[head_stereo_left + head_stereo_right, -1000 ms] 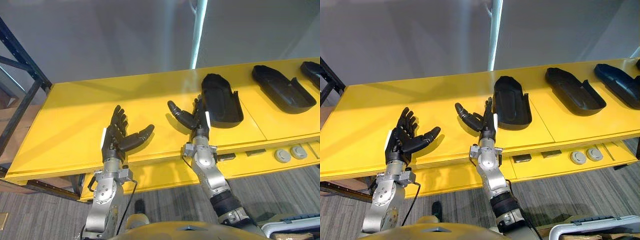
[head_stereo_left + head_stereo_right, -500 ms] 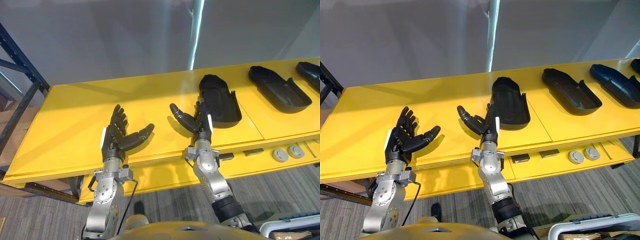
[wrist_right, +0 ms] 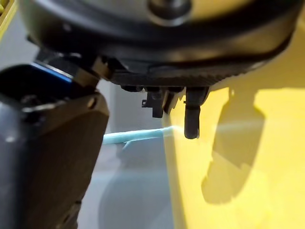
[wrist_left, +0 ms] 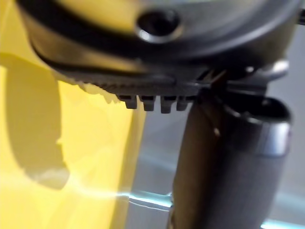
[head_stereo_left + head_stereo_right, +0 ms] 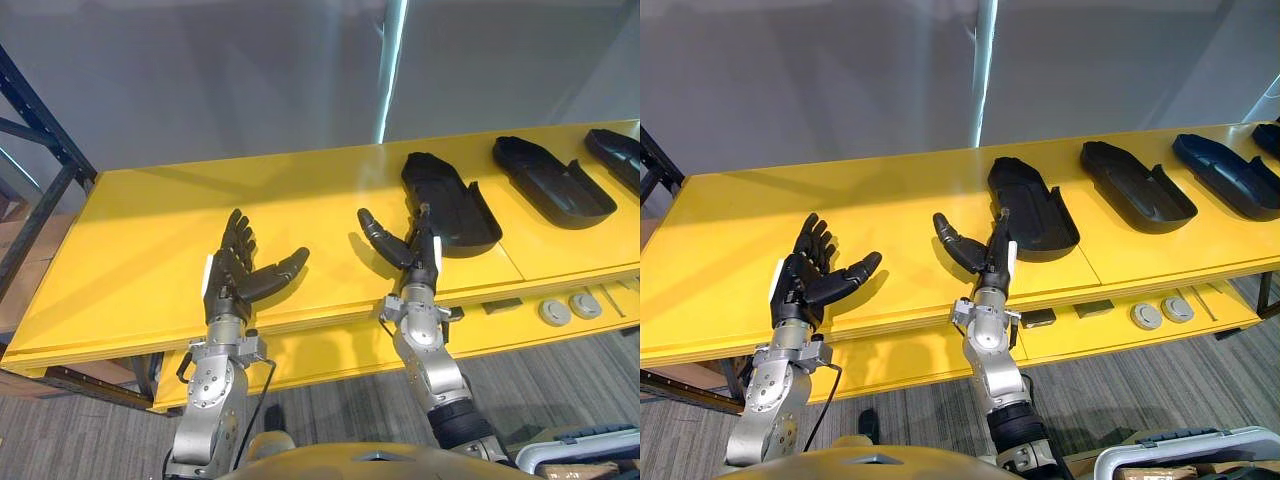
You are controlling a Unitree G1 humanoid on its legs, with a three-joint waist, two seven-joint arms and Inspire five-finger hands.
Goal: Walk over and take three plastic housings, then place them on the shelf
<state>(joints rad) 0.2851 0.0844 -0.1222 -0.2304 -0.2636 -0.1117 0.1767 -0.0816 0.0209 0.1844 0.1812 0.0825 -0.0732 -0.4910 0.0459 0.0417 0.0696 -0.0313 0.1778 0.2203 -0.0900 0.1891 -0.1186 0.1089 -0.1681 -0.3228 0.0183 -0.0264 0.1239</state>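
Yellow and glossy, a long flat counter runs across the scene against a grey wall. It carries a row of black moulded plastic housings, each a long shallow shell lying hollow side up.

The nearest housing lies just beyond the right hand. The second housing sits well apart to its right. A third housing is cut off by the picture's right edge.

The right hand stands upright over the counter's front edge, fingers straight and thumb spread wide, holding nothing. Its fingertips overlap the near end of the nearest housing, but whether they touch it cannot be told.

The left hand hovers further left over bare counter, its fingers straight and spread, also empty.

Below the counter's front, a lower yellow ledge holds two round grey discs and two small dark flat pieces, too small to identify. A dark metal rack frame stands at the counter's left end.
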